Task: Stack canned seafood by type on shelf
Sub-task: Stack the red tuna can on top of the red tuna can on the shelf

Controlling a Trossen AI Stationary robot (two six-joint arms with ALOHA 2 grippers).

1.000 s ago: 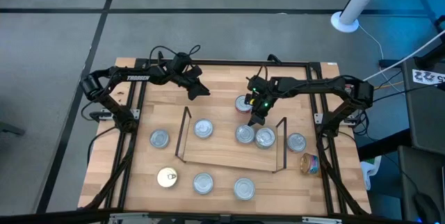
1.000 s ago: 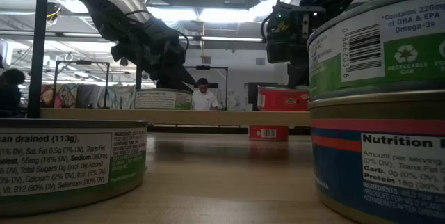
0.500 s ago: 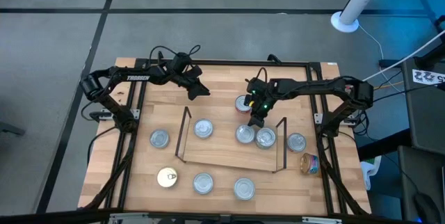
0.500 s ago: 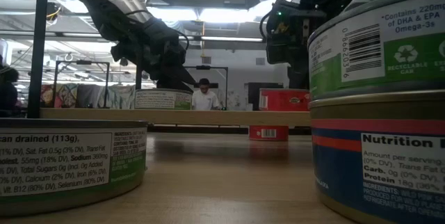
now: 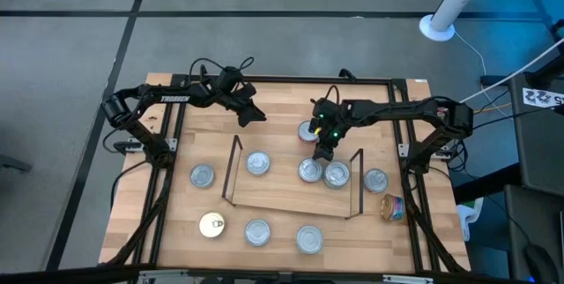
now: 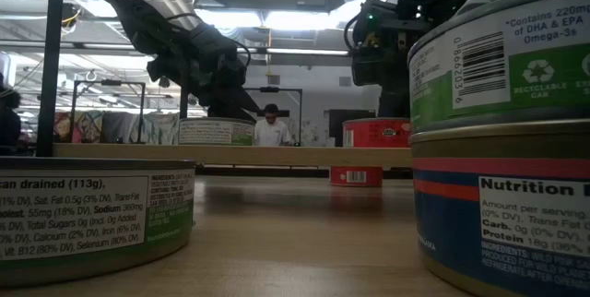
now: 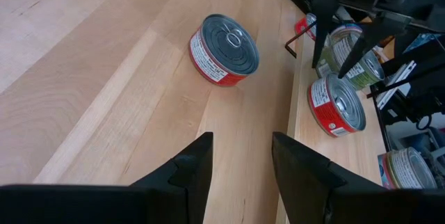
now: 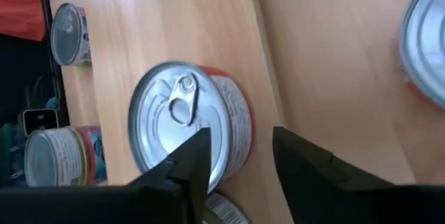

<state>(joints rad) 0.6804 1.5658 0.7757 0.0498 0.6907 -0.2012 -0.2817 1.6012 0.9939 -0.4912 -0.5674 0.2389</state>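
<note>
My right gripper [image 5: 322, 153] hangs open just above a red-sided, silver-topped tin [image 8: 186, 123], which rests flat on the far part of the light-wood shelf [image 5: 291, 198]. Beside that tin on the board stands a second tin [image 5: 336, 175], and a third [image 5: 257, 162] sits toward the shelf's left end. Another red tin [image 7: 224, 49] rests on the table behind the shelf. My left gripper [image 7: 242, 160] waits open over the table's far left, holding nothing. My right gripper stands open over the red tin's far rim [image 8: 208, 78], fingers slanting down from the far side. Whether a fingertip touches the tin I cannot tell. The tin sits level on the shelf board.
Loose tins lie on the table around the shelf: one at its left [image 5: 203, 175], a gold-topped one [image 5: 211, 224] and two silver ones [image 5: 257, 231] near the front edge, and two at the right [image 5: 375, 180], one of them on its side [image 5: 392, 206]. Black wire uprights [image 5: 357, 183] stand at the shelf's ends.
My right gripper has opened and let go of the red tin while its wrist turned a little. The tin, slightly tilted half a second ago, now sits flat on the shelf.
</note>
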